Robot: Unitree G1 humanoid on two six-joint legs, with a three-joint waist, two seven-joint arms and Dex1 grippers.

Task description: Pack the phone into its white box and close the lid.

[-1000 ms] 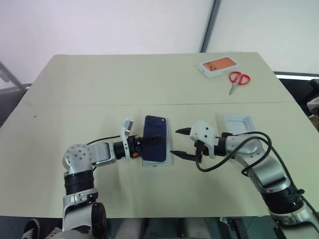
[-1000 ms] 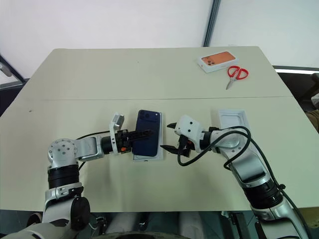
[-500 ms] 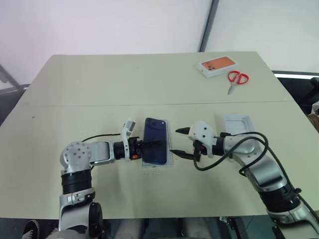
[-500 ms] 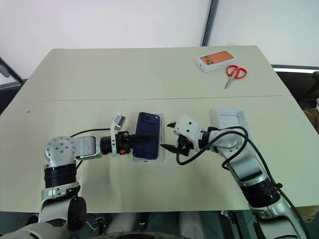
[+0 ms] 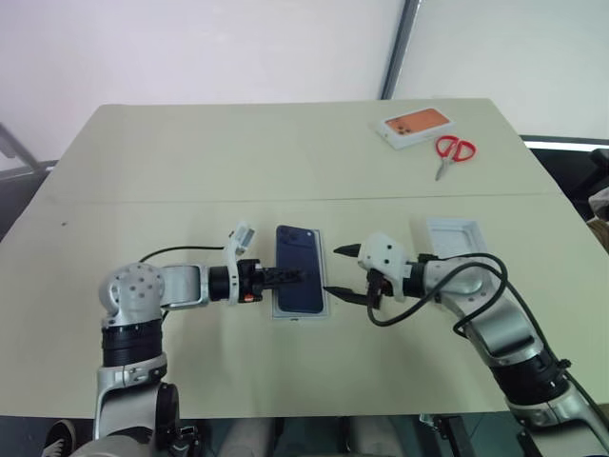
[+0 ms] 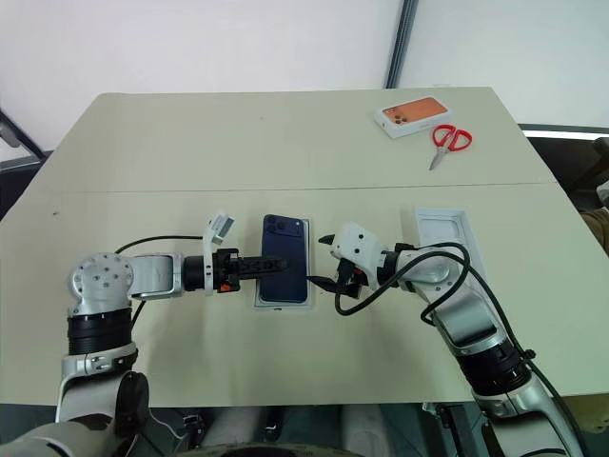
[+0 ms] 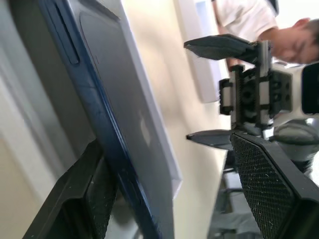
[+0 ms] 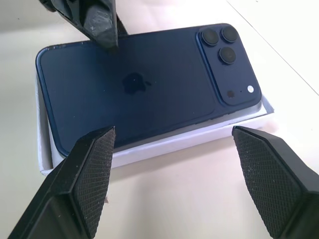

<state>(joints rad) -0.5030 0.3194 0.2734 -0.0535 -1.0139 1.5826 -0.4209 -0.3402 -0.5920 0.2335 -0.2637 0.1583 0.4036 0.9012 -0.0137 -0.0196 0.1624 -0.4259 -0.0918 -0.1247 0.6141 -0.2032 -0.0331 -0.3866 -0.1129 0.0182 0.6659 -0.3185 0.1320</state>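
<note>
Since a second ago the phone [image 6: 284, 269] has been lowered from a tilt to lie nearly flat, camera side up, in the white box [image 6: 283, 303], and the left arm has been drawn back leftward. The left gripper [image 6: 269, 264] is reached over the phone's left edge with its fingers spread, one above the phone; a firm grip cannot be told. The right gripper [image 6: 326, 262] is held wide beside the box's right edge, gripping nothing. The lid [image 6: 445, 233] lies further right on the beige table [image 6: 238, 143]. One orange-printed box [image 6: 415, 116] and one pair of red scissors [image 6: 445, 143] are seen at the far right corner.
</note>
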